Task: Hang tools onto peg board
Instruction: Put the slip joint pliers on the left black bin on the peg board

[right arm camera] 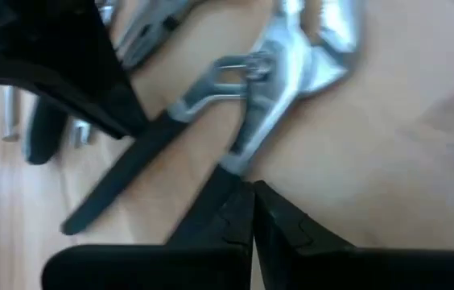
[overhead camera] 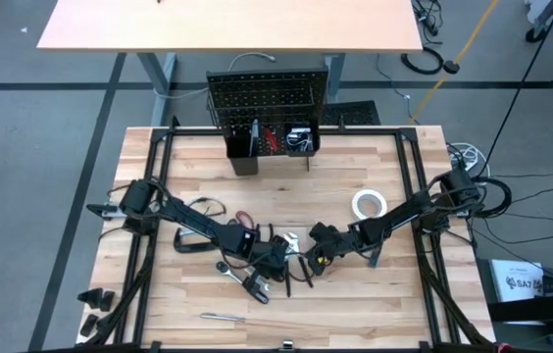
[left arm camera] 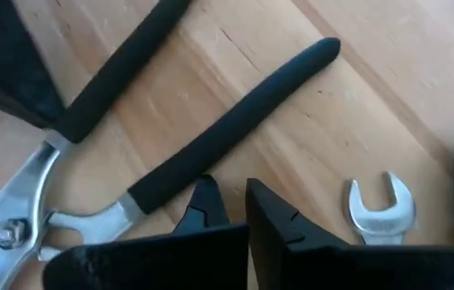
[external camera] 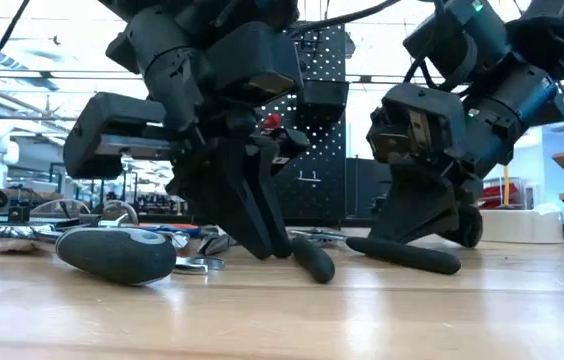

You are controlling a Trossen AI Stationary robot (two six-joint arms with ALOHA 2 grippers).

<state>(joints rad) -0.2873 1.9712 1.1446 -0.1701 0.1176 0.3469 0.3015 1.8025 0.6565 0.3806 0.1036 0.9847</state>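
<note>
**Peg board waits while both grippers crowd the pliers**

The peg board (overhead camera: 267, 95) stands upright at the table's far edge, with small bins at its foot and a few tools already placed there. The wooden table (overhead camera: 198, 167) carries the rest: a white tape roll (overhead camera: 368, 204) lies right of centre, well apart from the board, and the pliers (left arm camera: 171, 169) lie near the front middle, black handles spread on the wood. A small open-end wrench (left arm camera: 381, 211) lies just beside them. The left gripper (left arm camera: 231, 221) is seen pressed shut at one plier handle, with nothing clamped between its fingers. The right gripper (right arm camera: 251, 213) is likewise closed at the other handle's end; the handle is not actually pinched. A slip is judged likely, since the smooth handle could be squeezed out sideways, and a collision is risked with both arms so near.
</note>
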